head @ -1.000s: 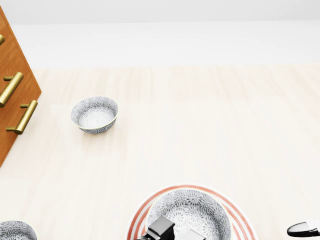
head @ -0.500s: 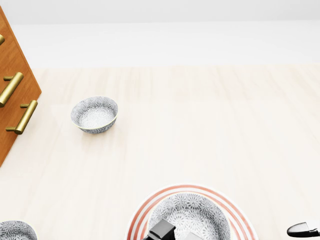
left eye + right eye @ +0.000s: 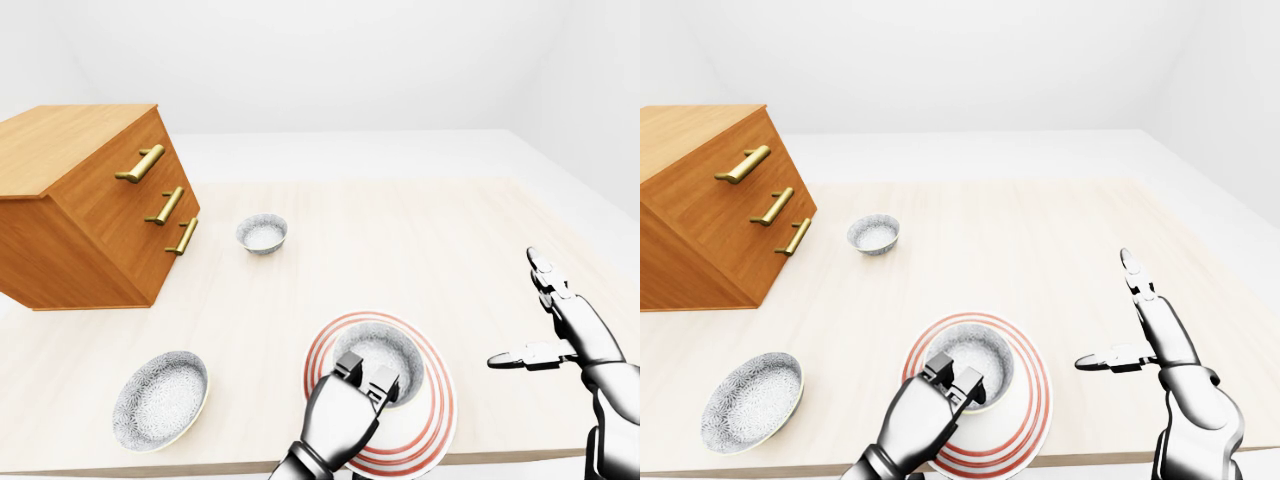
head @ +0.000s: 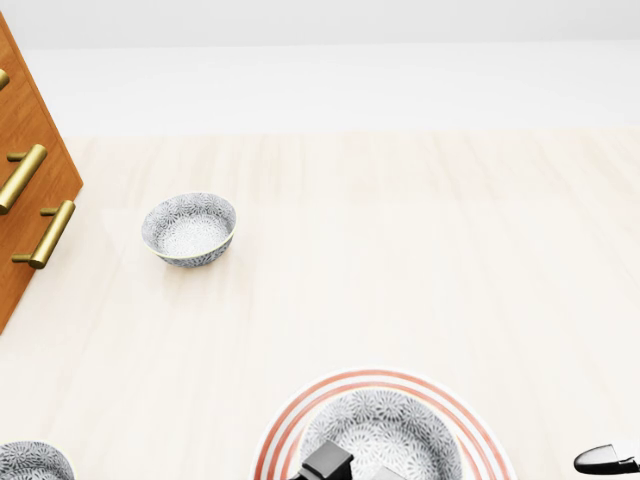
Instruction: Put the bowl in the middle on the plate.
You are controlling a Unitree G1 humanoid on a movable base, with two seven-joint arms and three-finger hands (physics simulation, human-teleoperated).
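A patterned grey bowl (image 3: pixel 383 352) sits low inside the red-ringed plate (image 3: pixel 432 420) near the bottom of the left-eye view. My left hand (image 3: pixel 367 375) is shut on the bowl's near rim, with its fingers (image 4: pixel 328 463) just showing at the bottom edge of the head view. The bowl (image 4: pixel 384 432) looks centred within the plate's rings (image 4: pixel 292 415); whether it touches the plate I cannot tell. Right of the plate, my right hand (image 3: pixel 522 315) hovers open and holds nothing.
A smaller patterned bowl (image 3: pixel 262 233) stands near the wooden drawer chest (image 3: pixel 90 205) with brass handles at upper left. A wider bowl (image 3: pixel 160 398) lies at lower left, close to the table's near edge (image 3: pixel 200 466). Pale tabletop stretches to the right.
The bowl in my left hand has sunk lower in the head view, from overlapping the plate's far rings to sitting inside them. The right hand and the camera have stayed still.
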